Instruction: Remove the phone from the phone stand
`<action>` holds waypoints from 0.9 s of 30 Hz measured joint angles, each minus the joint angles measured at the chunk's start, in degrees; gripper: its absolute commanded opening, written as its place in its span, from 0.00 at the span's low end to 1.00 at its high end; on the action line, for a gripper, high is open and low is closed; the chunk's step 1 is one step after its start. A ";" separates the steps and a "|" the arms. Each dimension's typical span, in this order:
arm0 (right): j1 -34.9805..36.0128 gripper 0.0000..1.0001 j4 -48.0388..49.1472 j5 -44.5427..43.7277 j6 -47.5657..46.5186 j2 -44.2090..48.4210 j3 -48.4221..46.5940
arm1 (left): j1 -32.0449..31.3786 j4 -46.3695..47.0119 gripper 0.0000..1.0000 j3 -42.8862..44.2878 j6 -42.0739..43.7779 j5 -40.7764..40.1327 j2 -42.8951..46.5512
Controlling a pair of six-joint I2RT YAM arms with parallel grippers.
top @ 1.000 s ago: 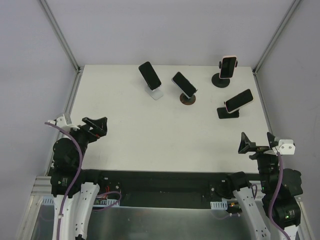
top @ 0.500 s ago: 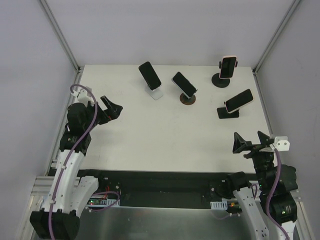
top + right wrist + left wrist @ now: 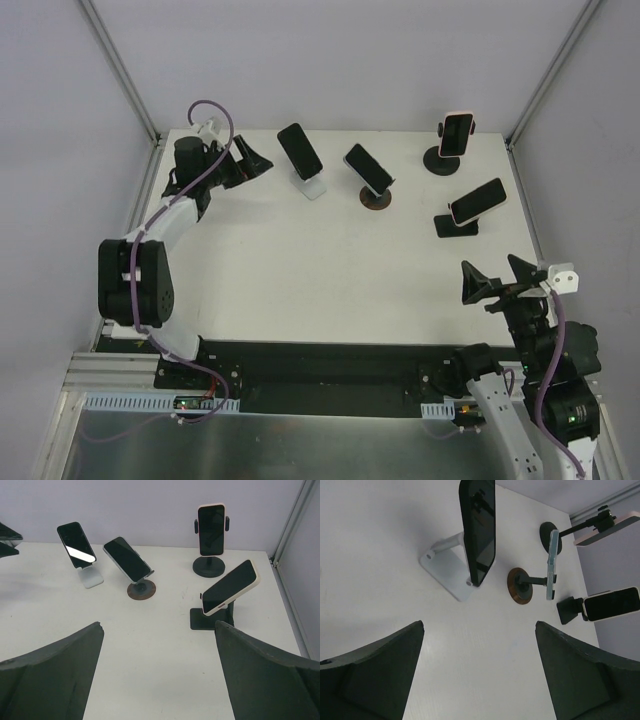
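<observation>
Hovering left gripper (image 3: pixel 255 158) beside phone (image 3: pixel 300 150) on white stand (image 3: pixel 314 187), jaws wide | right gripper (image 3: pixel 493 275) jaws wide

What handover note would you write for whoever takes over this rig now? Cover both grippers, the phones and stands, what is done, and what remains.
Left gripper: open, empty, at the far left of the table, beside the black phone on the white stand, not touching it.
Right gripper: open, empty, over the table's near right part.
Other phones: dark phone on the brown-based stand; upright phone in the clamp stand; tilted light-cased phone on the black square stand.
Done: nothing lifted; all four phones sit on stands.
To do: grasp a phone, probably the black one, and lift it off.
</observation>
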State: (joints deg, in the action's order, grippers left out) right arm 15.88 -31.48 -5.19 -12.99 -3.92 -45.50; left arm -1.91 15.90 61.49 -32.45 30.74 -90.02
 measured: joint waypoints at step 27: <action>0.02 0.96 -5.42 -1.81 4.46 -3.15 -5.40 | -4.87 16.13 0.37 29.14 -7.26 5.53 -37.31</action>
State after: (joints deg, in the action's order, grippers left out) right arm 15.90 -36.91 -7.01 -8.54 -7.07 -50.89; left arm -6.79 32.03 90.63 -39.70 36.27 -127.33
